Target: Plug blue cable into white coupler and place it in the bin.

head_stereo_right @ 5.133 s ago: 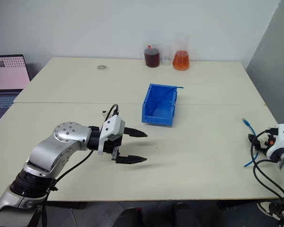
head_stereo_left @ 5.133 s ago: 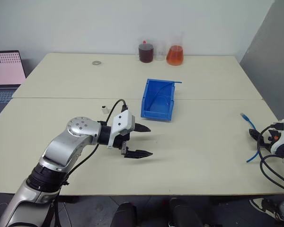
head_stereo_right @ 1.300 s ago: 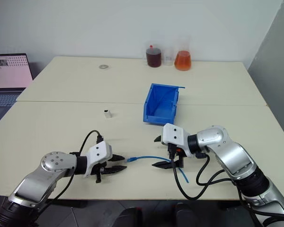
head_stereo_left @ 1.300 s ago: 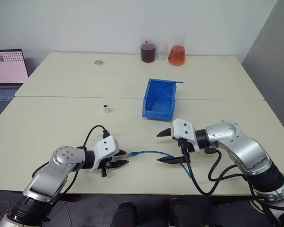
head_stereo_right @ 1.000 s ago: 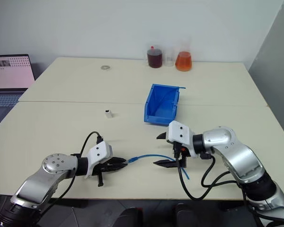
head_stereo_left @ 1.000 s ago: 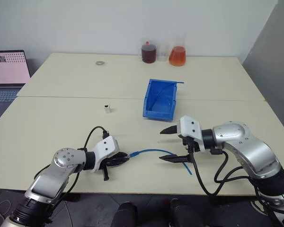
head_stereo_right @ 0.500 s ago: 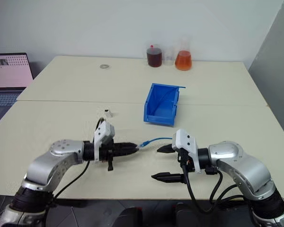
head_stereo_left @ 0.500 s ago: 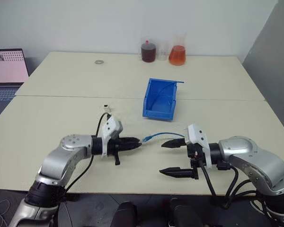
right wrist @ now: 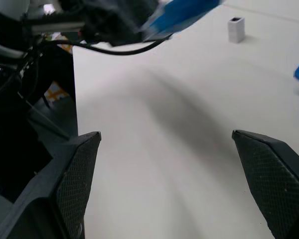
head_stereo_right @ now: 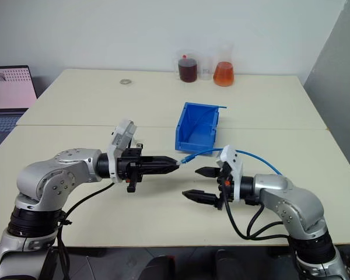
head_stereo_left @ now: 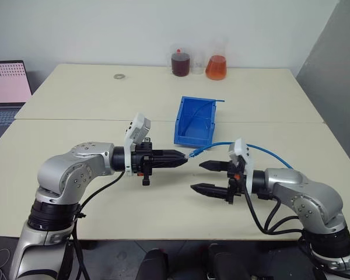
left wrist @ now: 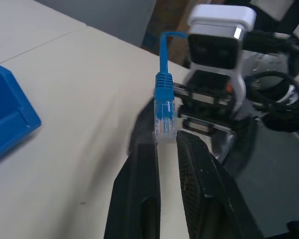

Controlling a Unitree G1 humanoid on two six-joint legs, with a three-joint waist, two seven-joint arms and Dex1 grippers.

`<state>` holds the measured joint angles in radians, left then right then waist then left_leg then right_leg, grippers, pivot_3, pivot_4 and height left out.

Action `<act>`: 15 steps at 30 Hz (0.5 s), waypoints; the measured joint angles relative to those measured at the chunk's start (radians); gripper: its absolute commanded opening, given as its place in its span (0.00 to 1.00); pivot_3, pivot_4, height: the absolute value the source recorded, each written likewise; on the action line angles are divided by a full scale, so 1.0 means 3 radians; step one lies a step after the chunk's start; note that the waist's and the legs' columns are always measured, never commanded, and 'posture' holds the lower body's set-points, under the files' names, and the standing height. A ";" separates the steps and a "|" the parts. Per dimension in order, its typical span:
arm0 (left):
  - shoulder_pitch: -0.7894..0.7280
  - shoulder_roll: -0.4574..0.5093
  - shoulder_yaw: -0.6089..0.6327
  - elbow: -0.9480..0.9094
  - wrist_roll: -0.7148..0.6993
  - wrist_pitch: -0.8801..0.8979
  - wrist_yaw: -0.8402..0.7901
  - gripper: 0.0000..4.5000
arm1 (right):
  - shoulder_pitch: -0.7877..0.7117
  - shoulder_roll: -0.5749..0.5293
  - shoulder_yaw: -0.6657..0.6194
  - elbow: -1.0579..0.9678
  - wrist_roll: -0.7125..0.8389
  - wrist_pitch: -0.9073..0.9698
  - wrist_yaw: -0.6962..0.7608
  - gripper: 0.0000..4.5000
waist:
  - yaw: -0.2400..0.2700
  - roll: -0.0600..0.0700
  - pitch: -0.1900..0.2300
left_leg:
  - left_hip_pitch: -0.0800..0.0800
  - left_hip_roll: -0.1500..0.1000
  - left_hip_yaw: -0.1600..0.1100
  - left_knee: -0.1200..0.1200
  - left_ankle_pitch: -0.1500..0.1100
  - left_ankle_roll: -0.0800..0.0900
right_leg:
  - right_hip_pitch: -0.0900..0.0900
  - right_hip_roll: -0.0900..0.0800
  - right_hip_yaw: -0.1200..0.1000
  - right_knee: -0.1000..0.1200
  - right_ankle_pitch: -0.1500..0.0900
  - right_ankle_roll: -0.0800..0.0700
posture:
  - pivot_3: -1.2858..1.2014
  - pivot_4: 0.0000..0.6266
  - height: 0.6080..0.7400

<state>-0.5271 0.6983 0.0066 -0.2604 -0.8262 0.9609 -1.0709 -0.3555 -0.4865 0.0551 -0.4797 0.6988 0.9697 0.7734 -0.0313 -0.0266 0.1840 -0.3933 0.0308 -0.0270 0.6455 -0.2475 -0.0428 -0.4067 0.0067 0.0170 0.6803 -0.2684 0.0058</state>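
Above the pale counter [head_stereo_left: 76,157], the left claw [head_stereo_left: 184,157] clenches the thin bright-blue cable's [head_stereo_left: 262,151] clear plug; the right claw [head_stereo_left: 197,177] faces it, spread wide and empty, near the blue plastic bin [head_stereo_left: 193,122].

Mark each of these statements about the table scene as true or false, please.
1. The left tool is shut on the plug end of the blue cable. True.
2. The right tool is clamped on the cable. False: it is open and holds nothing.
3. The white coupler is already on the cable's plug. False: it stands alone on the table.
4. The bin holds the coupler. False: no coupler lies in it.
5. Two flasks of liquid stand at the far edge. True.
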 measured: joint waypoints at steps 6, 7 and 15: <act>0.0077 0.0179 0.0002 -0.0028 -0.0082 0.0035 -0.0188 0.05 | -0.0174 0.0081 -0.0184 0.0059 0.0413 0.0188 -0.0062 1.00 | -0.0002 0.0000 0.0000 | 0.0001 0.0001 0.0000 -0.0001 0.0000 0.0000 | -0.0001 0.0000 0.0001 0.0000 0.0000 -0.0001 | 0.52 0.24 1.00; 0.0097 0.0179 0.0002 -0.0028 -0.0082 0.0024 -0.0200 0.05 | -0.0204 0.0097 -0.0199 0.0060 0.0487 0.0223 -0.0081 1.00 | -0.0001 0.0000 0.0000 | 0.0000 0.0001 0.0000 -0.0001 0.0000 0.0000 | 0.0000 0.0000 0.0001 0.0000 0.0000 -0.0001 | 0.52 0.24 1.00; 0.0170 0.0207 0.0001 -0.0027 -0.0052 -0.0111 -0.0273 0.05 | -0.0328 0.0093 -0.0229 0.0070 0.0766 0.0363 -0.0121 1.00 | 0.0001 0.0000 0.0000 | -0.0002 0.0000 0.0001 -0.0001 0.0000 0.0000 | -0.0002 0.0000 0.0001 -0.0001 0.0000 -0.0001 | 0.52 0.24 1.00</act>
<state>-0.4761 0.7605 0.0070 -0.2684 -0.8418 0.9277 -1.1528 -0.4540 -0.4587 -0.0137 -0.4585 0.9285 1.0784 0.7372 -0.0310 -0.0265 0.1841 -0.3939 0.0309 -0.0268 0.6453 -0.2475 -0.0428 -0.4072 0.0067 0.0173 0.6800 -0.2685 0.0056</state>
